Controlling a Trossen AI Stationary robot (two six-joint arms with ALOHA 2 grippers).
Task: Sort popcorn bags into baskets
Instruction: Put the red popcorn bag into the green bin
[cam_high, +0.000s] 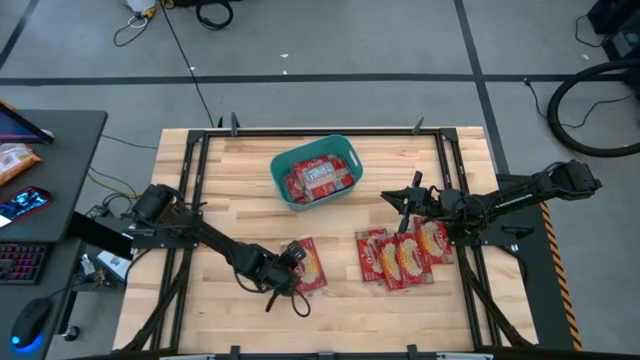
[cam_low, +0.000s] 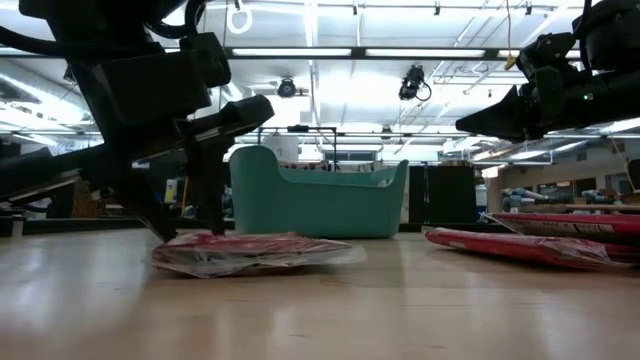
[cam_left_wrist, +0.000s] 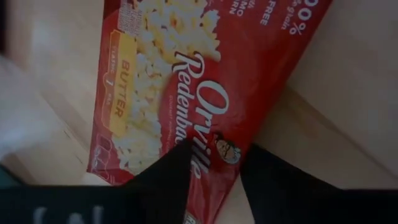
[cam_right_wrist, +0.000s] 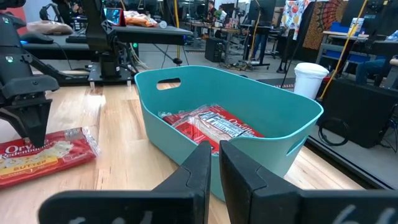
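A lone red popcorn bag (cam_high: 310, 266) lies flat on the table's near middle. My left gripper (cam_high: 289, 263) is open and points down at the bag's left end. In the left wrist view one finger (cam_left_wrist: 166, 180) stands over the bag (cam_left_wrist: 186, 81) and the other (cam_left_wrist: 277, 183) over bare wood. Several more bags (cam_high: 403, 256) lie overlapped in a pile at the near right. The teal basket (cam_high: 282, 172) sits at the far middle with red packets (cam_high: 320, 178) inside. My right gripper (cam_high: 405, 204) is shut, holds nothing, and hangs raised between the basket and the pile. My left gripper comes at the lone bag from above, slanting in from the table's left, with its fingers astride the bag's long edge (cam_left_wrist: 231, 186) near one end. The bag (cam_low: 250, 250) lies flat on the wood. Whether the fingertips (cam_low: 168, 236) touch it, I cannot tell.
A dark frame (cam_high: 447, 170) runs around the tabletop. A desk with a keyboard and screens (cam_high: 30, 200) stands off the left edge. Bare wood (cam_high: 230, 190) lies left of the basket and along the near edge. Beyond the far side are a white cup (cam_right_wrist: 309, 78) and room clutter.
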